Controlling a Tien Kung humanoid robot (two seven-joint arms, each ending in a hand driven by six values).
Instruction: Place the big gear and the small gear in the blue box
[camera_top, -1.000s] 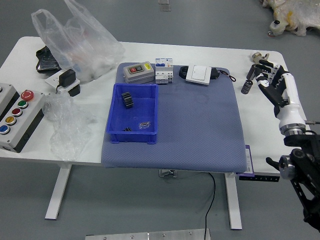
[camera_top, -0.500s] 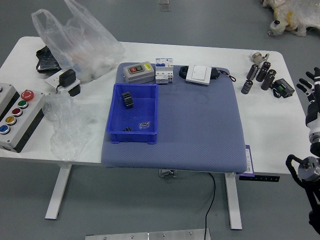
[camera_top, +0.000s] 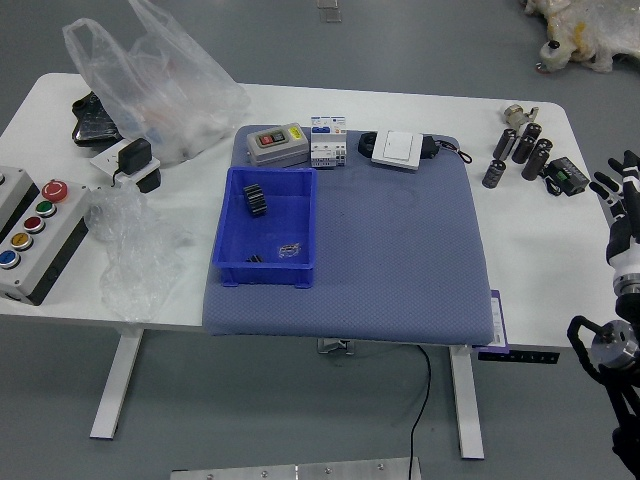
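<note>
Since the earlier frame, your right robot hand (camera_top: 621, 190) has drawn back from over the black cylinders (camera_top: 537, 159) to three o'clock, at the desk's side edge. Its fingers are loosely spread, with nothing held. You look to be in the closing step: both gears appear to be placed, and the next move calls for settling your arm outside the work area, not another grasp.

From largest to smallest, your desk (camera_top: 545, 280) carries the blue-grey mat (camera_top: 400, 250), with the blue box (camera_top: 228, 230) standing on it at nine o'clock. Inside the box, the dark ridged piece toward eleven o'clock is probably the big gear (camera_top: 255, 200); the tiny dark piece at seven o'clock is probably the small gear (camera_top: 255, 259), though you cannot confirm its shape at this size. A little metallic piece (camera_top: 289, 250) lies at four o'clock, and you cannot tell what it is.

For edges, mind the box's raised walls if you go back in, the plastic bag (camera_top: 165, 90) at ten o'clock, and the white device (camera_top: 398, 149) at the mat's far edge. Your best room is the broad stretch of mat between box and hand; swinging toward two o'clock could knock the upright cylinders.
</note>
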